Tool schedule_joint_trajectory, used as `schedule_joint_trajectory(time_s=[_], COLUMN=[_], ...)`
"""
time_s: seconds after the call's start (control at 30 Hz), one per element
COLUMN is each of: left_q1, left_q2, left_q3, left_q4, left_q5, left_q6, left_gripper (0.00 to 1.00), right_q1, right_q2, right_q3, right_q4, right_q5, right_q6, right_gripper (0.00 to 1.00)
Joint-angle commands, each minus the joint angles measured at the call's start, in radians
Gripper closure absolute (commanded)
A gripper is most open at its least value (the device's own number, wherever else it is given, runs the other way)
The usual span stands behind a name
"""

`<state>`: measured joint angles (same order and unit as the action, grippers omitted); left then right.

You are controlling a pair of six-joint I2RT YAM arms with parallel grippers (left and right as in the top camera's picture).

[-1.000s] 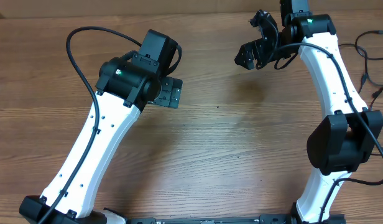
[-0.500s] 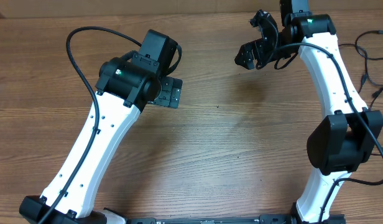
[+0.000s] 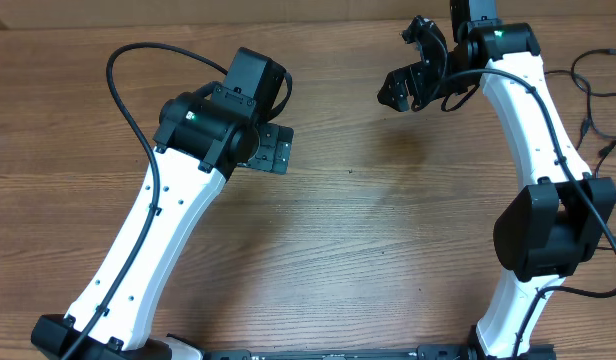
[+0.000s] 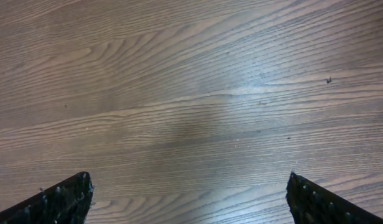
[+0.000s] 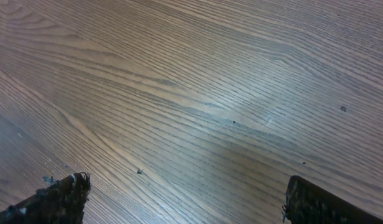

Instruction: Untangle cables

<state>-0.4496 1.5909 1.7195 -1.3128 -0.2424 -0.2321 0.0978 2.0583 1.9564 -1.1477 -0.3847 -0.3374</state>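
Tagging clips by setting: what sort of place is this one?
Likely a robotics lab or test bench: a wood-grain table, a white left arm and right arm based at one edge, thin black cables lying at the far right.

Cables (image 3: 577,75): thin black cords, lying loose on the wooden table (image 3: 368,230) at roughly 2 to 3 o'clock in the overhead view and running off the right edge. One strand is curving in an open bend. Another is ending in a small plug (image 3: 584,126). A third strand (image 3: 607,146) is slanting just below. Whether they are crossing cannot be told.
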Motion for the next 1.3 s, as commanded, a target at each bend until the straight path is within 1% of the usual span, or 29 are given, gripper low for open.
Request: schedule_joint_trajectory(time_s=[0.0, 0.77, 1.03, 1.27], left_q1=[0.004, 0.004, 0.004, 0.004], left_q2=[0.004, -0.021, -0.065, -0.121], left_q3=[0.01, 0.01, 0.01, 0.01], left_q4=[0.002, 0.001, -0.041, -0.035], left_q5=[0.004, 0.005, 0.007, 0.007], left_q6=[0.008, 0.008, 0.008, 0.008], left_gripper=[0.0, 0.01, 0.01, 0.0], right_q1=[-0.002, -0.002, -0.002, -0.002], right_q2=[-0.037, -0.037, -0.037, -0.037], right_q3=[-0.005, -0.005, -0.005, -0.005], right_q4=[0.001, 0.001, 0.001, 0.001], right_q5=[0.003, 0.003, 0.003, 0.003], right_q6=[-0.004, -0.004, -0.005, -0.004], right_gripper=[0.0, 0.0, 0.0, 0.0])
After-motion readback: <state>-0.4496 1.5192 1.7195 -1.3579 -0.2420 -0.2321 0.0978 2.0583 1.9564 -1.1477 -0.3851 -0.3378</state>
